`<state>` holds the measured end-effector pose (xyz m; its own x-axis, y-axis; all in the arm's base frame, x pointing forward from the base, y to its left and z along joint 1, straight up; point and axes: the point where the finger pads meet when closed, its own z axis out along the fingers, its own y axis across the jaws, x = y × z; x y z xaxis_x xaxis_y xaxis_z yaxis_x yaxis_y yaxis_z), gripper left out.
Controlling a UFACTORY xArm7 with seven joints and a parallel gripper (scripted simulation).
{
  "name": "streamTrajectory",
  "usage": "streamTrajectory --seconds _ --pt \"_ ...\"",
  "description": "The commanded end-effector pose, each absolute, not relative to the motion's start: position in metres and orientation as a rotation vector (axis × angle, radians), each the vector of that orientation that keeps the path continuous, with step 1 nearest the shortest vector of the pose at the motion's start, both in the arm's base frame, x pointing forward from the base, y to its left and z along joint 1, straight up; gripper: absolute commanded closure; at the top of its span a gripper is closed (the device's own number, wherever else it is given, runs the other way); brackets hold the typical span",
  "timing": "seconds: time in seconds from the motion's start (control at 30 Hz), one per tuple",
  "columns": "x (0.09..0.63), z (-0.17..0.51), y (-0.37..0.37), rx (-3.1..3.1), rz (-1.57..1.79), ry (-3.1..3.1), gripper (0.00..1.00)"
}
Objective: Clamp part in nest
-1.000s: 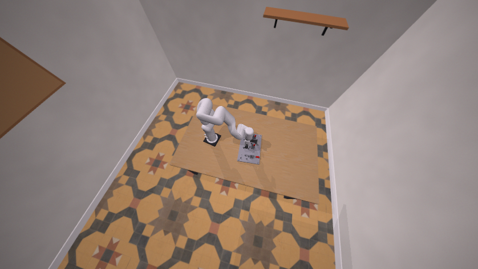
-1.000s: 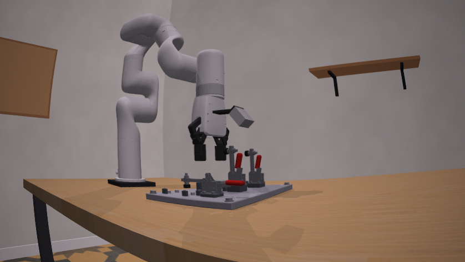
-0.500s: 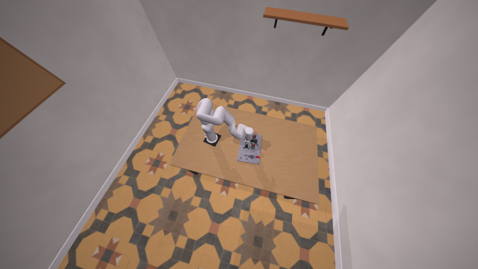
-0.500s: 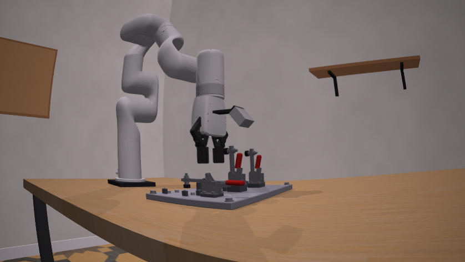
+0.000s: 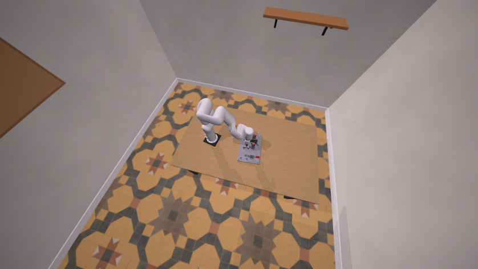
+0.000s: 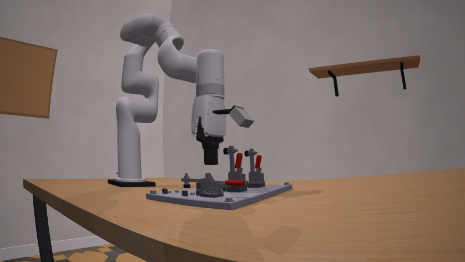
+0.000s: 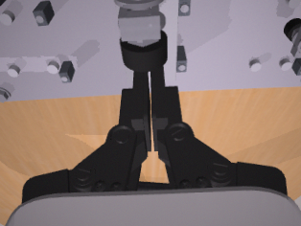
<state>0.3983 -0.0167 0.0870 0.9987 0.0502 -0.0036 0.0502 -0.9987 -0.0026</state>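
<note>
The grey fixture plate [image 6: 221,193] lies on the wooden table and also shows in the top view [image 5: 250,150]. Two clamps stand with red handles upright [image 6: 239,160] [image 6: 258,161]. The near clamp's red handle [image 6: 234,182] lies level and its bar reaches left. A dark block [image 6: 236,187], perhaps the part, sits on the plate behind that handle; how it is seated is hidden. My gripper [image 6: 211,159] hangs above the plate, shut and empty. In the wrist view its closed fingertips [image 7: 150,82] are just short of a clamp's black-tipped spindle [image 7: 143,55].
Small pads and blocks [image 7: 45,12] stand on the plate around the nests. The arm's base [image 6: 130,182] is at the table's left rear. A shelf [image 6: 364,66] hangs on the far wall.
</note>
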Motion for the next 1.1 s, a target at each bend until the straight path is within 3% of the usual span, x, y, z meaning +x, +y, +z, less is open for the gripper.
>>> streamTrajectory --seconds 0.0,1.07 --pt "0.4 0.088 -0.017 -3.139 -0.001 -0.079 1.0" --pt "0.4 0.066 -0.017 -3.139 -0.001 -0.079 1.0"
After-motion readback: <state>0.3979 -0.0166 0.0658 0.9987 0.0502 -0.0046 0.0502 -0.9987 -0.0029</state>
